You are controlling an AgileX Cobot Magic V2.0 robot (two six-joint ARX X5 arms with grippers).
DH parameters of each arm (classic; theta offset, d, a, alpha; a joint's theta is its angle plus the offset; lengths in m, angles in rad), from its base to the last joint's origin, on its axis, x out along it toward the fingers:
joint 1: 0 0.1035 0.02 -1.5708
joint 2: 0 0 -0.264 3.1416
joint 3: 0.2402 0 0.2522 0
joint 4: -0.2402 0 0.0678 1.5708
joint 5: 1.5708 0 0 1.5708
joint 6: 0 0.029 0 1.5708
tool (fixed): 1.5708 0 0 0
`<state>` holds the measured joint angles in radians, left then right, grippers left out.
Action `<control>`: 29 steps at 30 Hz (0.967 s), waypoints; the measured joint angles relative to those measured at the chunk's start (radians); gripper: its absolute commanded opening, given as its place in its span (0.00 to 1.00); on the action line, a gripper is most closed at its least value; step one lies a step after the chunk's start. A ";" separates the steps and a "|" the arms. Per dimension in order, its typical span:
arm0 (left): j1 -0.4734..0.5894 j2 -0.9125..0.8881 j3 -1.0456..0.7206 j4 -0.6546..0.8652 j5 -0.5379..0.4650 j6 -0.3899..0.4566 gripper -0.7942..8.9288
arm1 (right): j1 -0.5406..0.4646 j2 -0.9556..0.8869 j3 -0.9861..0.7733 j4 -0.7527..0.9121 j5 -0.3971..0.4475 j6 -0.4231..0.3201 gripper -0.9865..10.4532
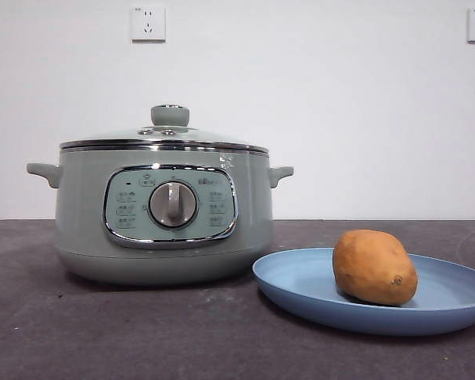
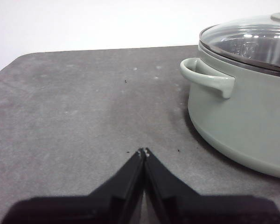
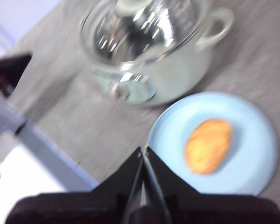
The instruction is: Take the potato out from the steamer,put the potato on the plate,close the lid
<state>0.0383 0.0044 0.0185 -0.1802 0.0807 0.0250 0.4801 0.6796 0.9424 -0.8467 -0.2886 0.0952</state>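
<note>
You see the potato (image 1: 374, 267) on the plate (image 1: 301, 286), lid (image 1: 165, 136) apparently seated on the steamer (image 1: 83, 214); both grippers (image 2: 143, 152) (image 3: 143, 149) clenched, empty.

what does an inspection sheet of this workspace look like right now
surface: dark grey table, a few small specks
steamer: upright, beside the plate
lid: on the steamer, closed
plate: flat on the table
potato: lying on the plate
clutter: nothing seen
left gripper: shut, empty, low over the table near a steamer handle
right gripper: shut, empty, above the plate's edge
cables: nothing seen
surroundings: white wall, two sockets
</note>
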 measured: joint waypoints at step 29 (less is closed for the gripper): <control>0.000 0.000 0.000 0.000 0.000 0.000 0.08 | -0.451 -0.632 -0.778 0.773 0.161 0.008 0.09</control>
<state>0.0383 0.0044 0.0185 -0.1802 0.0807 0.0250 0.0292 0.0475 0.1642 -0.0734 -0.1276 0.1036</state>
